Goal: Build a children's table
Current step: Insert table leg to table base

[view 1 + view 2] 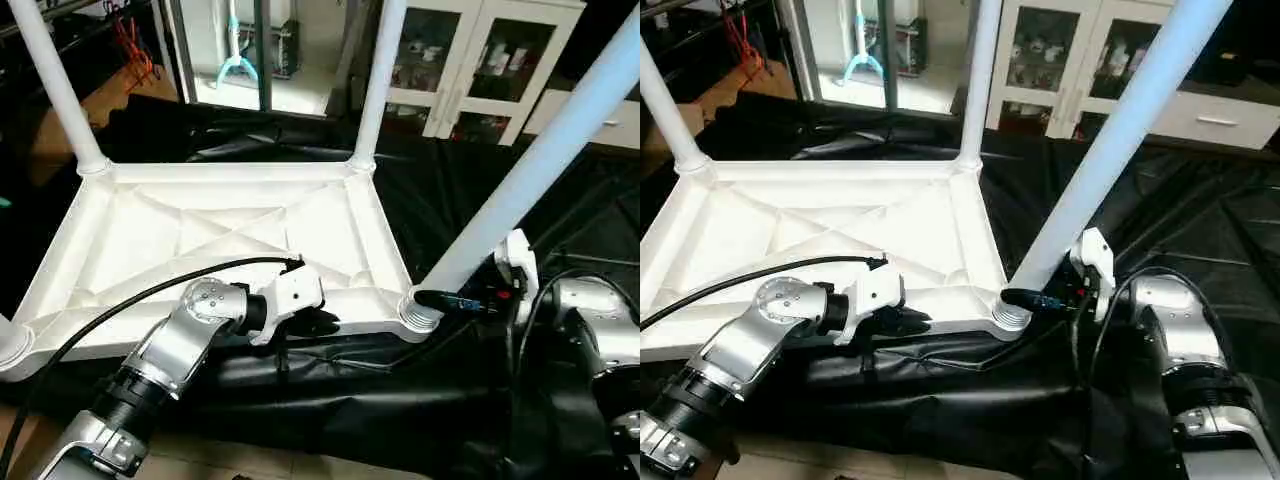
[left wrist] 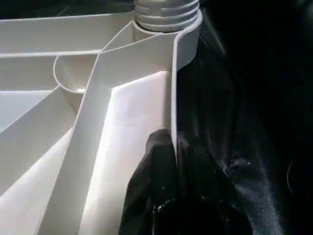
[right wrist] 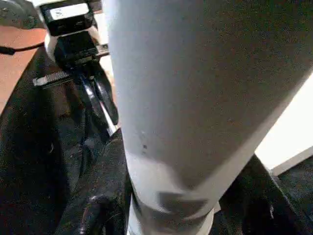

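**Upturned tabletop, three legs standing, a fourth at the near right socket**

The white plastic rectangular tabletop (image 1: 230, 240) lies underside up on a black crinkled sheet (image 1: 330, 395) covering the surface; its moulded ribs cross in an X, smooth and matt, with a raised rim all round; its long axis runs from nine to three o'clock across the head views. Two long white tapered tubular legs rise from the far corner sockets, one at the far left (image 1: 55, 85), one at the far right (image 1: 378, 80), both pointing up and slightly outward; the foot of another leg (image 1: 10, 345) shows at the near left corner. The fourth leg (image 1: 540, 160) leans from the near right socket (image 1: 420, 312) up toward two o'clock; its ribbed, threaded foot sits at that socket.

The left claw (image 1: 318, 322) is clenched on the near rim of the tabletop at about six o'clock; the left wrist view shows one black finger (image 2: 151, 191) inside the rim wall and the other outside. The right claw (image 1: 447, 299) grasps the fourth leg just above its foot; the right wrist view shows the smooth tube up close, and the left claw beyond it.
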Robot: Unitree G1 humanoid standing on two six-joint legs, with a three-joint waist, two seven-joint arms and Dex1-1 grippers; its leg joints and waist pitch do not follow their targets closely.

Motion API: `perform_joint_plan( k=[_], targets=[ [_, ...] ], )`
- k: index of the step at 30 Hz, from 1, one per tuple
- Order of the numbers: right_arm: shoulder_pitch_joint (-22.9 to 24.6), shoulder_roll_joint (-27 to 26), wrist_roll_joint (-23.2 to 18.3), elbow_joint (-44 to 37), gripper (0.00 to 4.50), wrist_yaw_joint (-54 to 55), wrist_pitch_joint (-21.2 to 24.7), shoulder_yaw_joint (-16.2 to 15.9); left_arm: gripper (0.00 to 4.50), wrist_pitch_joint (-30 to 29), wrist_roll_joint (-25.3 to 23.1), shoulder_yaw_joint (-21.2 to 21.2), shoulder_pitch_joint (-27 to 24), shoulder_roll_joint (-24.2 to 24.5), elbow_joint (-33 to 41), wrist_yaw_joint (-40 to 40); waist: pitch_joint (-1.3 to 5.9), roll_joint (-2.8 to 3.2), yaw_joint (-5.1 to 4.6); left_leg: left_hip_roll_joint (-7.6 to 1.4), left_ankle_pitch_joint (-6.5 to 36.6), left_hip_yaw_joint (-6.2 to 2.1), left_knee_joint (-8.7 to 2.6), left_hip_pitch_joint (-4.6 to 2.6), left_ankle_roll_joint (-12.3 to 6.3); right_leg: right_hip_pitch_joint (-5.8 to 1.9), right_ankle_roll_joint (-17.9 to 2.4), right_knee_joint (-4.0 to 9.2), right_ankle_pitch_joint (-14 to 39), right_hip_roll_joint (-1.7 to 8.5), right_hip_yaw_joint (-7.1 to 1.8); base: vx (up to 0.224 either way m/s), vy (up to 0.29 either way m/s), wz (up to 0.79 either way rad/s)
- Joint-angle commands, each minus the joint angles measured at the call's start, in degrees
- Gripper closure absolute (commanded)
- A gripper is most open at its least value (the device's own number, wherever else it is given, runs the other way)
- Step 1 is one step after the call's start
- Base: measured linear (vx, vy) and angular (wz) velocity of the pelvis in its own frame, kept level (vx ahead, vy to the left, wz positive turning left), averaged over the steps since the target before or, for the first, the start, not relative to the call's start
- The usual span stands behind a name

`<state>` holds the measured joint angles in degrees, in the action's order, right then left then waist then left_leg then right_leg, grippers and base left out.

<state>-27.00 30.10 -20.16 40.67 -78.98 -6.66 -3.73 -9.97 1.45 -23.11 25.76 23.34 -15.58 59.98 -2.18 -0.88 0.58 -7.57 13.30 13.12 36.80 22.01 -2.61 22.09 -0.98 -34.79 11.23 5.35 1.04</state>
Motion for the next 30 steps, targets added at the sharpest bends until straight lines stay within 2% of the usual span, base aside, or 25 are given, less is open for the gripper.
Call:
perform_joint_plan(
  k=[1, 2, 3, 6, 7, 8, 9, 11, 12, 13, 14, 15, 17, 18, 20, 21, 22, 23, 24, 25, 26, 27, 28, 29, 30],
  targets=[
    [4.7, 0.2, 6.9, 8.0, 2.63, 4.5, 4.5, -3.1, 4.5, 1.1, 1.7, 3.7, 1.7, 1.0, 2.1, 0.1, 2.41, 0.34, -0.83, -6.13, 17.3, -3.52, -6.55, -2.29, 1.81, -0.46, -14.5, 3.99, 12.7, 3.29, -1.57, 0.0, 0.0, 0.0],
    [4.6, -0.4, 6.8, 7.9, 2.63, 5.9, 4.9, -2.8, 4.5, 0.5, 1.6, 3.6, 1.7, 0.8, 2.2, -0.2, 2.36, 0.35, -1.22, -6.1, 18.4, -3.64, -6.73, -2.24, 2.73, -0.41, -14.1, 4.01, 13.0, 3.22, -1.6, 0.0, 0.0, 0.0],
    [4.5, -1.2, 7.0, 7.8, 2.63, 8.3, 5.1, -2.7, 4.5, -0.7, 1.3, 3.6, 1.6, 0.6, 2.3, -1.0, 2.35, 0.64, -1.43, -6.02, 19.6, -3.78, -6.81, -2.24, 3.5, -0.37, -13.7, 4.07, 13.6, 3.24, -1.61, 0.0, 0.0, 0.0],
    [3.9, -3.1, 8.9, 8.4, 2.63, 15.6, 5.2, -2.8, 4.5, -4.9, -1.1, 3.0, 2.1, -0.9, 1.5, -5.3, 2.26, 0.5, -2.4, -5.96, 21.6, -3.98, -7.08, -2.1, 5.22, -0.14, -12.9, 4.24, 14.8, 3.19, -1.62, 0.0, 0.0, 0.0],
    [2.8, -6.1, 10.6, 10.0, 2.63, 25.4, 6.0, -2.3, 4.5, -10.6, -2.9, 3.6, 3.2, -4.2, -0.2, -11.9, 2.24, 0.82, -2.62, -5.98, 22.3, -4.03, -7.15, -2.07, 5.73, -0.14, -12.7, 4.2, 15.3, 3.22, -1.65, 0.0, 0.0, 0.0],
    [1.8, -8.1, 11.5, 11.4, 2.63, 32.4, 6.0, -1.7, 4.5, -13.9, -3.5, 4.7, 4.1, -7.0, -1.6, -16.9, 1.99, 0.69, -3.25, -5.91, 23.4, -3.96, -7.26, -2.11, 7.36, 0.38, -12.4, 4.28, 16.7, 3.09, -1.74, 0.0, 0.0, 0.0],
    [0.8, -10.2, 12.3, 13.1, 2.63, 39.6, 6.3, -1.1, 4.5, -16.8, -4.0, 6.0, 5.1, -10.1, -3.2, -22.1, 2.16, 0.5, -3.69, -5.54, 25.6, -4.43, -7.07, -2.15, 8.34, 0.23, -11.1, 4.68, 20.5, 3.19, -1.43, 0.0, 0.0, 0.0],
    [-0.8, -13.4, 13.0, 15.6, 2.63, 49.0, 7.3, -0.5, 4.5, -19.7, -4.9, 7.2, 7.0, -14.4, -5.9, -29.1, 2.23, 0.67, -4.62, -5.42, 26.9, -4.58, -6.88, -2.38, 8.79, 0.61, -10.5, 5.2, 22.1, 3.4, -1.51, 0.0, 0.0, 0.0],
    [-1.7, -15.5, 12.9, 17.0, 2.63, 53.9, 7.8, 0.0, 4.5, -20.4, -5.6, 7.4, 8.4, -16.9, -7.5, -32.7, 2.34, 0.52, -4.73, -5.34, 26.8, -4.66, -6.81, -2.25, 8.31, 0.47, -10.3, 5.42, 21.9, 3.4, -1.42, 0.0, 0.0, 0.0],
    [-2.3, -16.9, 12.7, 18.0, 2.63, 56.9, 8.1, 0.5, 4.5, -20.6, -5.9, 7.6, 9.4, -18.5, -8.6, -35.0, 2.59, 0.54, -4.97, -5.31, 25.7, -4.41, -6.75, -2.27, 7.12, 0.62, -10.7, 5.57, 18.9, 3.26, -1.53, 0.0, 0.0, 0.0],
    [-2.7, -17.9, 12.5, 18.6, 2.63, 58.7, 8.3, 0.8, 4.5, -20.6, -6.0, 7.8, 10.0, -19.6, -9.4, -36.5, 2.64, 0.43, -4.81, -5.37, 25.1, -4.39, -6.75, -2.26, 6.6, 0.41, -10.7, 5.6, 17.8, 3.25, -1.47, 0.0, 0.0, 0.0],
    [-3.4, -19.5, 11.6, 19.6, 2.63, 62.2, 8.6, 1.7, 4.5, -20.2, -6.1, 7.9, 11.0, -21.1, -10.2, -38.4, 2.73, 0.55, -4.94, -5.23, 23.6, -4.15, -6.71, -1.91, 5.3, 0.34, -11.2, 5.51, 15.8, 3.31, -1.62, 0.0, 0.0, 0.0],
    [-4.5, -22.5, 10.5, 21.1, 2.63, 67.3, 9.0, 2.9, 4.5, -20.0, -6.2, 8.4, 12.9, -24.1, -11.1, -41.7, 2.83, 0.54, -4.82, -5.31, 21.9, -3.99, -6.67, -1.88, 4.47, 0.22, -11.6, 5.44, 13.3, 3.28, -1.65, 0.0, 0.0, 0.0],
    [-5.0, -23.6, 9.9, 21.7, 2.63, 68.7, 9.1, 3.5, 4.5, -19.9, -6.2, 8.5, 13.4, -24.8, -11.0, -42.2, 2.93, 0.46, -4.81, -5.32, 19.7, -3.93, -6.65, -1.67, 3.59, -0.12, -12.2, 5.21, 10.7, 3.29, -1.64, 0.051, -0.013, 0.02],
    [-5.9, -24.7, 10.4, 22.4, 2.63, 69.9, 8.6, 4.0, 4.5, -20.8, -6.8, 8.6, 13.6, -25.3, -10.5, -42.2, 3.38, 0.56, -4.51, -5.57, 12.1, -3.88, -6.4, -1.13, 0.87, -1.06, -13.7, 4.23, 2.2, 3.44, -1.43, 0.025, -0.007, 0.01],
    [-6.1, -24.8, 10.6, 22.5, 2.63, 69.9, 8.5, 4.0, 4.5, -20.9, -6.8, 8.5, 13.5, -25.2, -10.4, -42.0, 3.33, 0.54, -4.43, -5.56, 10.8, -3.79, -6.3, -0.98, 0.01, -1.2, -14.1, 4.16, 0.9, 3.51, -1.39, 0.0, 0.0, 0.0],
    [-6.9, -25.1, 11.1, 22.7, 2.63, 68.6, 7.8, 4.0, 4.5, -20.6, -6.4, 8.2, 12.8, -24.2, -9.6, -39.6, 3.32, 0.66, -4.32, -5.6, 10.2, -3.72, -6.24, -1.03, -1.13, -1.23, -14.7, 4.07, 0.5, 3.56, -1.34, 0.0, 0.0, 0.0],
    [-7.2, -25.0, 10.8, 22.7, 2.63, 67.6, 7.7, 4.2, 4.5, -20.1, -6.1, 7.9, 12.3, -23.5, -9.1, -38.1, 3.3, 0.62, -4.41, -5.65, 10.3, -3.71, -6.29, -0.97, -1.5, -1.32, -14.9, 4.09, 0.9, 3.58, -1.33, 0.0, 0.0, 0.0],
    [-7.5, -25.0, 10.4, 22.6, 2.63, 66.3, 7.7, 4.4, 4.5, -19.2, -5.8, 7.4, 11.8, -22.7, -8.6, -36.4, 3.13, 0.67, -4.37, -5.73, 11.8, -3.71, -6.42, -1.13, -1.56, -1.19, -15.0, 4.4, 3.3, 3.61, -1.28, 0.0, 0.0, 0.0],
    [-8.3, -24.6, 9.0, 21.8, 2.63, 61.1, 8.3, 5.0, 4.5, -16.4, -4.9, 5.7, 10.1, -19.7, -7.0, -30.9, 3.08, 0.73, -4.65, -5.76, 14.4, -3.86, -6.63, -1.01, -0.79, -1.22, -14.5, 4.61, 6.8, 3.61, -1.32, 0.0, 0.0, 0.0],
    [-8.3, -24.4, 8.8, 21.6, 2.63, 59.9, 8.5, 4.9, 4.5, -16.0, -4.8, 5.4, 9.9, -19.0, -6.8, -30.0, 3.11, 0.74, -4.64, -5.89, 15.0, -4.03, -6.69, -1.05, -0.58, -1.28, -14.5, 4.65, 7.2, 3.75, -1.34, 0.0, 0.0, 0.0],
    [-8.5, -23.7, 8.1, 20.9, 2.63, 56.2, 9.2, 4.8, 4.5, -14.7, -4.5, 4.6, 9.0, -17.0, -6.0, -27.2, 3.1, 0.67, -4.86, -5.83, 15.2, -4.09, -6.7, -0.84, -0.76, -1.45, -14.4, 4.65, 7.3, 3.72, -1.35, 0.0, 0.0, 0.0],
    [-8.4, -21.8, 7.3, 18.9, 2.63, 48.2, 11.1, 3.9, 4.5, -12.5, -3.8, 3.4, 7.2, -13.0, -4.4, -21.9, 3.19, 0.94, -5.28, -5.99, 15.0, -4.19, -6.8, -0.75, -0.94, -1.6, -14.7, 4.35, 6.1, 3.64, -1.3, 0.0, 0.0, 0.0],
    [-8.4, -21.8, 7.3, 18.9, 2.63, 48.2, 11.1, 3.9, 4.5, -12.5, -3.8, 3.4, 7.2, -13.0, -4.4, -21.9, 3.19, 0.94, -5.28, -5.99, 15.0, -4.19, -6.8, -0.75, -0.94, -1.6, -14.7, 4.35, 6.1, 3.64, -1.3, 0.0, 0.0, 0.0],
    [-7.4, -19.5, 7.0, 16.5, 2.63, 40.7, 12.7, 2.0, 4.5, -10.3, -3.1, 3.2, 6.0, -9.9, -3.3, -17.6, 3.15, 0.95, -5.29, -5.97, 13.1, -3.93, -6.69, -1.11, -1.46, -1.44, -15.8, 4.21, 3.5, 3.51, -1.31, 0.0, 0.0, 0.0]
  ],
)
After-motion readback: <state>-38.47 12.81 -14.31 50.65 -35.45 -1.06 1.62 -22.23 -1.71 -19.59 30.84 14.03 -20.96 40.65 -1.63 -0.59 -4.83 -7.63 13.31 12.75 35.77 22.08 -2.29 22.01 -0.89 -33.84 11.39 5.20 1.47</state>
